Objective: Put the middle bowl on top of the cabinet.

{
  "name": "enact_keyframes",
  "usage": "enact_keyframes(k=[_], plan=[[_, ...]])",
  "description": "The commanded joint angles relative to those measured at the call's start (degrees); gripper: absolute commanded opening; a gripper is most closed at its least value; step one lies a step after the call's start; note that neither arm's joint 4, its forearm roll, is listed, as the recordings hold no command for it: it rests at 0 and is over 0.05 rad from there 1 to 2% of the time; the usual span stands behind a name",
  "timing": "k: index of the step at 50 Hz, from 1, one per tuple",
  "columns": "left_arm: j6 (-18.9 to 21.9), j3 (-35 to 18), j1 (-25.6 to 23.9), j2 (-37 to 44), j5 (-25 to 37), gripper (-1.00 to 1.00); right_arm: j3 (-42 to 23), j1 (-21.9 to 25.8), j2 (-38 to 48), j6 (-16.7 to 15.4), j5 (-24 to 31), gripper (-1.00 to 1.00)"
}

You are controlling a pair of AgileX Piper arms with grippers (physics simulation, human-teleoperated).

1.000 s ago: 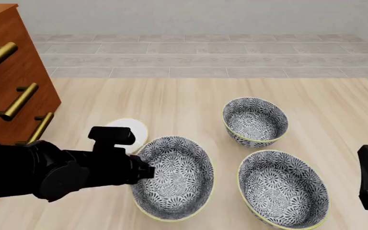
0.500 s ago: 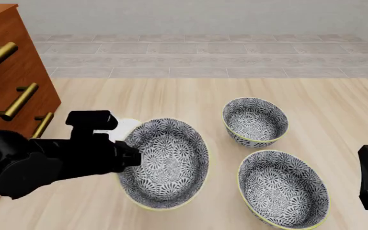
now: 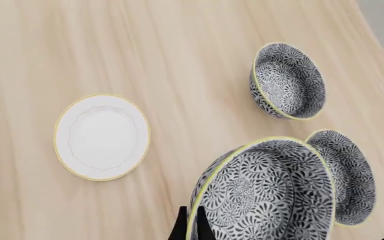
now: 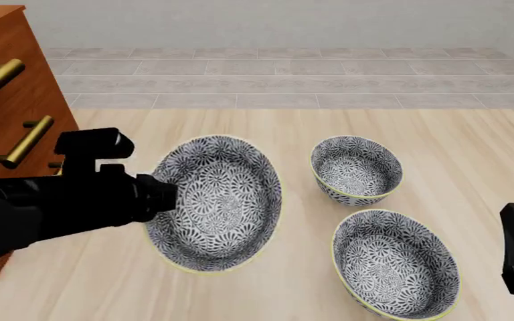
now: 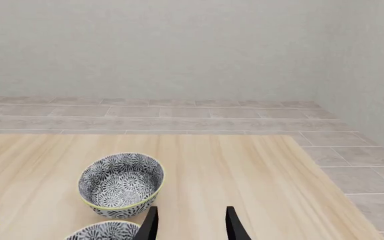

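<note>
The left gripper (image 4: 160,194) clamps the near-left rim of the deep round bowl with the black-and-white floral pattern and pale yellow-green rim (image 4: 214,202), and holds it clear of the pale wooden table (image 4: 239,134), tilted so that its inside faces the front camera. In the left wrist view only the two dark fingertips (image 3: 202,231) show at the frame's edge, pinching the rim of the held bowl (image 3: 265,195); the rest of the gripper is cut off. The held bowl hides the small plain white plate (image 3: 102,136) in the front view, so the plate shows whole only from the left wrist.

The tall reddish-brown wooden cabinet with brass bar handles (image 4: 11,100) is cropped at the left edge of the front view; its lower part sits behind the arm.

Two more patterned bowls rest on the table: a far bowl (image 4: 356,170) and a near bowl (image 4: 395,263), the latter clipped by the bottom edge. The right gripper (image 5: 190,225) hangs with its fingers apart and nothing between them; in the front view only a dark piece of it shows at the right edge.

No writing or labels can be read anywhere.
</note>
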Motion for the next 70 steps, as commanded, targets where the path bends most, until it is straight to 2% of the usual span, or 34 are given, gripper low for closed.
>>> enact_keyframes(k=[1,30,44,56,70], plan=[[0.94,-2.39,1.79,-2.72,2.48,-1.0,0.0,0.0,0.03,0.02,-0.04,1.0],[0.34,-10.25,8.88,-9.08,12.68,-1.0,-0.02,0.04,0.4,-0.12,-0.48,1.0],[-3.21,-12.17,11.47,-13.34,19.35,-1.0,0.0,0.21,0.41,-0.34,-0.3,1.0],[-5.34,-16.13,14.0,-12.96,23.23,-1.0,0.0,0.32,0.59,-0.4,-0.44,1.0],[-2.98,-21.96,18.28,-9.5,27.04,-1.0,0.0,0.28,1.07,-0.4,-0.77,1.0]])
